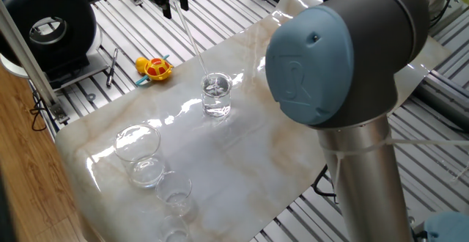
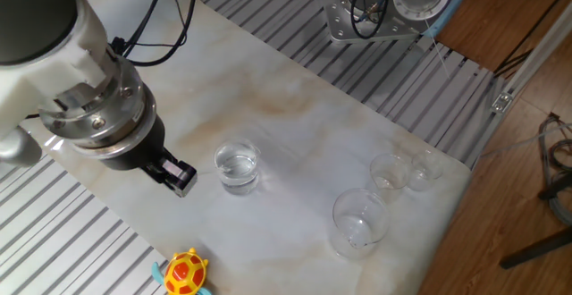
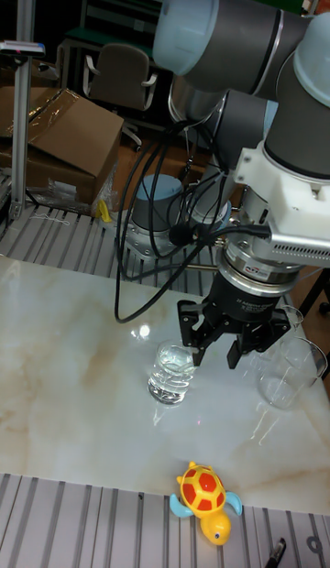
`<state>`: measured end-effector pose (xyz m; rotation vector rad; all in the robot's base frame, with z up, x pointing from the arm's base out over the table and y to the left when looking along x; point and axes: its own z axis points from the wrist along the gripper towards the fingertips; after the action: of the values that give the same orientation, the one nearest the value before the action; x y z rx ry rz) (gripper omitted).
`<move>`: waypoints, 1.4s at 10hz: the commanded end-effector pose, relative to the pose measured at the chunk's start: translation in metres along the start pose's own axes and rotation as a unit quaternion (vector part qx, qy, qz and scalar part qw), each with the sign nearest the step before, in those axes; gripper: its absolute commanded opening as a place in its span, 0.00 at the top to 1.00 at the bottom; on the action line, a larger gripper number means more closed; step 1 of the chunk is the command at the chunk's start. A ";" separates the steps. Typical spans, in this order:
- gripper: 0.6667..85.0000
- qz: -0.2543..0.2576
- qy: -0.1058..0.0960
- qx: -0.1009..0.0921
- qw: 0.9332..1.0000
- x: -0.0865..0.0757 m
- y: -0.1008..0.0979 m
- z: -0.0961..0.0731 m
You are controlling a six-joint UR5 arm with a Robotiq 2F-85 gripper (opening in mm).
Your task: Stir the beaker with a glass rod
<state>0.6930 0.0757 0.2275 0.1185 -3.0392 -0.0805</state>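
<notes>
The beaker stands upright on the marble tabletop, part filled with clear liquid. It also shows in the other fixed view and the tall view. The glass rod slants from the gripper down to the right, and its lower end dips inside the beaker's rim. My gripper is above and behind the beaker, about half open at the rod's top end. In the other fixed view the gripper hangs just left of the beaker, and the rod is too faint to trace.
A yellow and red toy turtle lies at the table edge near the beaker. A wide rounded glass vessel and small glass cups stand at the other end. The arm's big elbow blocks the right side.
</notes>
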 end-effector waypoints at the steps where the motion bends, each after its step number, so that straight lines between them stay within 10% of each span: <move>1: 0.46 -0.008 -0.001 -0.007 1.000 -0.009 0.006 0.005; 14: 0.75 -0.007 0.006 -0.006 1.000 0.010 -0.003 0.001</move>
<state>0.6855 0.0698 0.2238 0.1471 -3.0268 -0.0864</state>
